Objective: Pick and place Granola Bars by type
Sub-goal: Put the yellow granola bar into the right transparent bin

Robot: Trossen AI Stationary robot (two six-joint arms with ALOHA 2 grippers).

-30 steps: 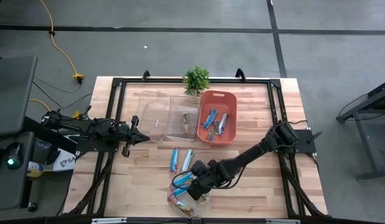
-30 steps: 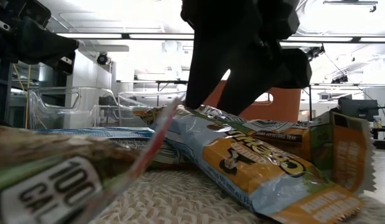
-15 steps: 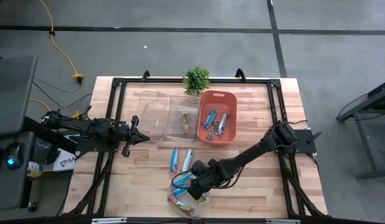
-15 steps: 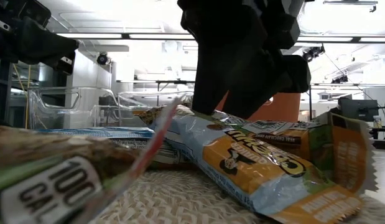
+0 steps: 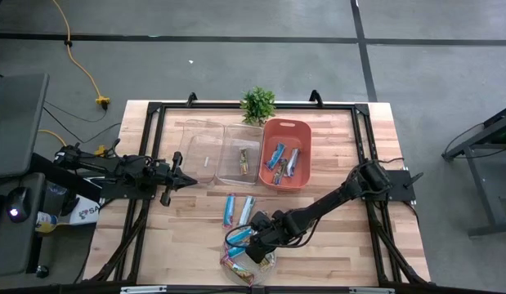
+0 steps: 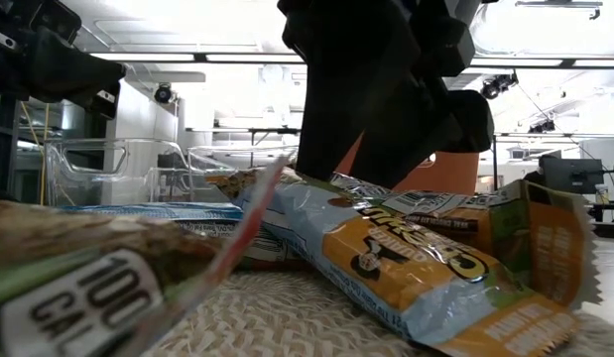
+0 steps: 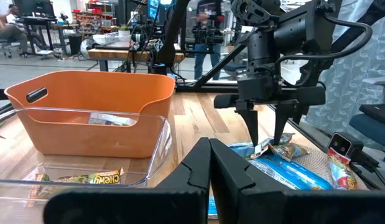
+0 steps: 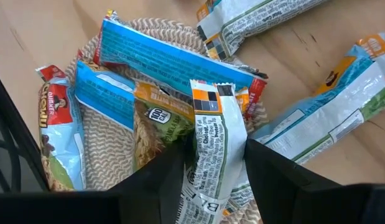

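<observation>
The right gripper (image 5: 254, 250) is down over the round woven mat (image 5: 269, 263) near the front edge of the bench, and its two fingers (image 8: 161, 180) stand partly apart on either side of one granola bar (image 8: 214, 146), a silver-white wrapper with an orange and black end that runs lengthwise between them; the fingers have not yet closed on it, so it does not yet have hold of that bar. The rest of the pile of granola bars (image 8: 133, 99) lies on the mat beneath it, with blue, brown-gold and red-ended wrappers overlapping (the low view shows a bar with an orange panel (image 6: 406, 268) at the near edge, with the dark fingers coming down behind it). Two more bars (image 5: 238, 209) lie side by side on the bare bench, just beyond the mat toward the bench's middle. Further back, the orange bin (image 5: 273, 126) holds several bars, blue and silver ones among them, and next to it stands a clear bin (image 5: 242, 131) with a brown-gold bar (image 5: 245, 160) in it, then a second clear bin (image 5: 200, 126) toward the left edge. A small green plant (image 5: 257, 104) sits at the back edge. The left gripper (image 5: 190, 180) waits over the left side of the bench, near the clear bins, its fingers (image 7: 239, 177) closed together on nothing.
</observation>
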